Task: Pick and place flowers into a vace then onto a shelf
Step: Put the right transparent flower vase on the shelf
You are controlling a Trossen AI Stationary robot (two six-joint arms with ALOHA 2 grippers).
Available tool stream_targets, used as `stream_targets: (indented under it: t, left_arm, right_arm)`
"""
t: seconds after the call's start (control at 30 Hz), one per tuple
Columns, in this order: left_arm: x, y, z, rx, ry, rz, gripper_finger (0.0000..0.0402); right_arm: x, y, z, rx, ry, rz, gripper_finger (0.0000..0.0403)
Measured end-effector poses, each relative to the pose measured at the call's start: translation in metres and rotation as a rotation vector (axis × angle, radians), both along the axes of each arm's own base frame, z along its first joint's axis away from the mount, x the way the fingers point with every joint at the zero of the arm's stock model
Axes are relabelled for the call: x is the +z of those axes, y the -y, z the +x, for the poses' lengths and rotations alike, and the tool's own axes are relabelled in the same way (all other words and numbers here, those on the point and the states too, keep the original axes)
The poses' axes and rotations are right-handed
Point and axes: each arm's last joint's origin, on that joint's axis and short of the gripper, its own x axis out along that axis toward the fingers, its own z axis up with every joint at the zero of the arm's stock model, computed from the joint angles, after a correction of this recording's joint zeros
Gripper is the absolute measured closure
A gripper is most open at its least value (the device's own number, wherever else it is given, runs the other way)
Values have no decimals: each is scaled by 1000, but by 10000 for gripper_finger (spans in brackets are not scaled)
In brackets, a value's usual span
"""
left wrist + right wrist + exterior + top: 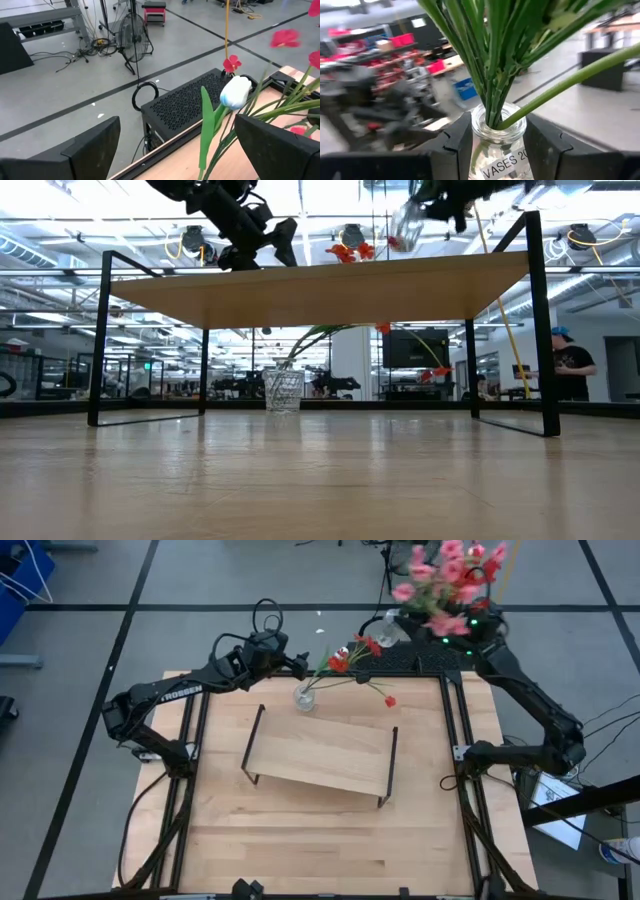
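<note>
Two vases, one shelf (320, 755)
Right gripper (497, 145) is clamping a bottle vase (498, 145) of flowers (447, 585); left gripper (300, 664) is gaping wide beside the glass vase (305, 697).

Overhead straight down, low view level under the shelf (320, 290), wrist views close, both on flowers (235, 92).

Red flowers (345, 662) behind shelf (320, 754)

The flowers (352, 658) in the clear glass vase (305, 697) are red with green stems, and one bud (235, 92) is white. The other bunch (448, 580) is pink, in a clear bottle (498, 145) with black letters on a white label. The shelf (320, 755) is light wood with black legs. The arms are black.
</note>
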Motion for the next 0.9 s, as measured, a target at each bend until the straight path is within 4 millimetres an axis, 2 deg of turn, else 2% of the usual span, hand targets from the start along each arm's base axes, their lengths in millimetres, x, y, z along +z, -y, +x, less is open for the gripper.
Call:
stream_targets:
  t: [0.13,0.27,0.5,0.67,0.9]
  left_arm:
    - [0,0,0,-6,8,-7,5]
    - [0,0,1,-9,38,-32,4]
    - [1,2,1,-49,85,-89,5]
    - [6,6,-3,-60,100,-98,5]
    - [18,10,-10,-71,125,-63,5]
  right_arm:
    - [16,-22,0,150,17,59,272]
    - [15,-45,10,273,-21,87,272]
    - [-1,-78,32,381,-196,79,272]
    - [-10,-99,45,390,-210,84,272]
    - [-53,-136,58,357,-222,138,272]
